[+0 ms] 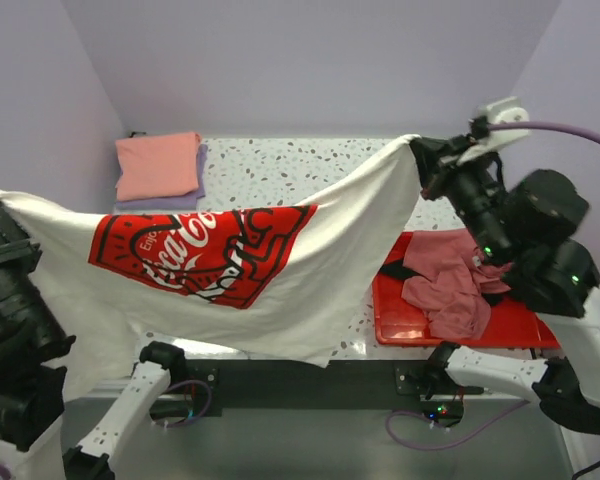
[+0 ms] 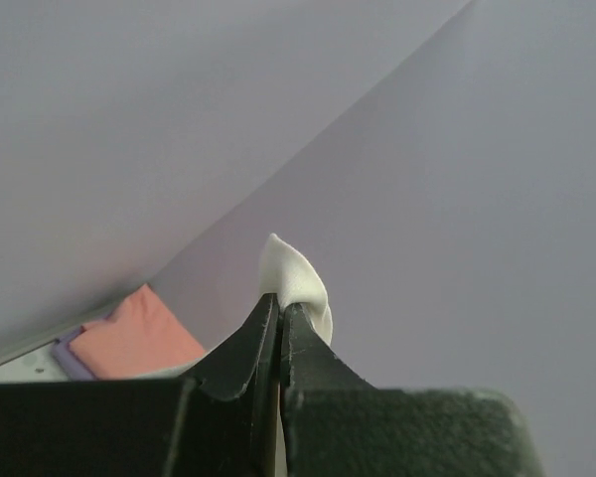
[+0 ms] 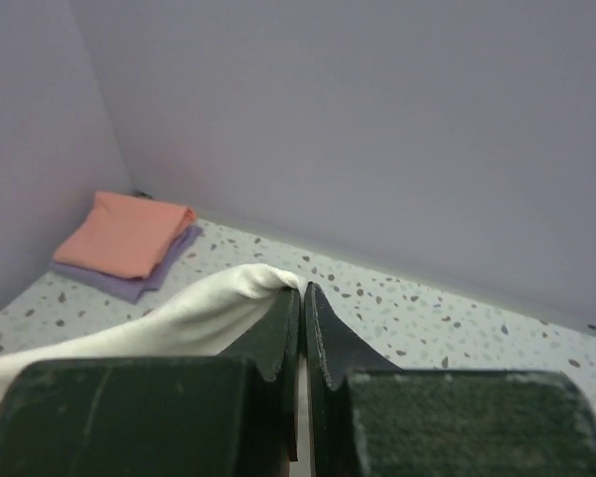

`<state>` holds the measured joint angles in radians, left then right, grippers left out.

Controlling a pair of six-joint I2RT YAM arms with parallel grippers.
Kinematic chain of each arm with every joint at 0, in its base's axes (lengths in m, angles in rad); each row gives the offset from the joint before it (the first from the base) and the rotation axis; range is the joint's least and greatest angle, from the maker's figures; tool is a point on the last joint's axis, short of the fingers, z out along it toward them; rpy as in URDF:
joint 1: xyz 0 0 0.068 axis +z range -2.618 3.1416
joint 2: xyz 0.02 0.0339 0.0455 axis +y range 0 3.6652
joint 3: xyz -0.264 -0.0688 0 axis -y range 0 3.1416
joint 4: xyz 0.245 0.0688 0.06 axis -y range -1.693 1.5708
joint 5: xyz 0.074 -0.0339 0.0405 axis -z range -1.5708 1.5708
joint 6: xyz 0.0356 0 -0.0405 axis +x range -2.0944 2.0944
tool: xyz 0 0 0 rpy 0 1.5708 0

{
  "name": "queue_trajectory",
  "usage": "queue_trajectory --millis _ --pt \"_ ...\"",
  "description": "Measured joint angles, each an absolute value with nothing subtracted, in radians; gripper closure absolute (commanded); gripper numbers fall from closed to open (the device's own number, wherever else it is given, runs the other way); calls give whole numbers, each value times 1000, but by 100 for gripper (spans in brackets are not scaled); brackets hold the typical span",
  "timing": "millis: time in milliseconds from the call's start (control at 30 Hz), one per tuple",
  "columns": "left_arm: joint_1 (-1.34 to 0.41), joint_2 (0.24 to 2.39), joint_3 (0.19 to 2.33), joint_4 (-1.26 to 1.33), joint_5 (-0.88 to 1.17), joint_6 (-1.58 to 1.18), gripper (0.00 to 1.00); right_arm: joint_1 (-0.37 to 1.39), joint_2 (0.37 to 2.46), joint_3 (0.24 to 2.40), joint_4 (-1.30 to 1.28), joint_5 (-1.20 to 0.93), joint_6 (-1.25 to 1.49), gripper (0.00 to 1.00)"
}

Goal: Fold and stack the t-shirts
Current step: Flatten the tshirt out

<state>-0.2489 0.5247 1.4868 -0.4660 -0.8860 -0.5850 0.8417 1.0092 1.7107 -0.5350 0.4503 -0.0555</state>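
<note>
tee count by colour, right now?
Cream-white tee: 1
Salmon-pink tee: 1
Lavender tee: 1
Dusty-rose tee: 1
Black tee, mostly hidden under the rose one, so likely a tee: 1
Total: 5

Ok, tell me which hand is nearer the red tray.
Right. The right hand pinches one corner of the white shirt up beyond the red tray's far edge. The left hand pinches the other corner, far over on the left side.
</note>
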Motion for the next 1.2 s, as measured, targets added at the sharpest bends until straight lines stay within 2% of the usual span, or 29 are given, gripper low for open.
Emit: queue_trajectory --millis 133,267,300,367,400,433,467,533,633,800,933,1067,1200 --pt "-249 610 1345 -460 -941 -652 100 768 1185 1710 -482 496 -60 100" --pt "-244 864 1265 -534 -1018 -820 100 581 1444 1704 -443 406 7 100" --pt "-234 933 1228 -536 -1023 -850 97 554 1507 1704 -431 390 20 100" --pt "-195 1085 1150 -529 -984 -867 64 496 1671 1704 -412 339 50 93" --pt "-162 1163 1113 -516 -948 -862 43 475 1754 1715 -411 314 65 82" --pt "-122 1241 1086 -501 -903 -850 4 458 1841 1736 -414 292 79 52" --pt "-80 1318 1075 -495 -857 -839 0 444 1933 1772 -427 277 95 33" --pt "-19 1447 1087 -492 -806 -841 0 425 2093 1889 -477 260 101 1" --pt "27 1604 1178 -530 -776 -823 0 411 2273 2074 -546 234 105 1" --pt "24 1575 1229 -525 -722 -783 0 412 2214 2065 -553 186 117 1" --pt "24 1432 1152 -514 -665 -775 0 416 1994 1865 -522 129 138 1" --pt "24 1238 977 -531 -631 -809 0 420 1736 1595 -433 63 184 1" --pt "25 1098 840 -616 -605 -884 0 423 1577 1380 -383 9 244 1"
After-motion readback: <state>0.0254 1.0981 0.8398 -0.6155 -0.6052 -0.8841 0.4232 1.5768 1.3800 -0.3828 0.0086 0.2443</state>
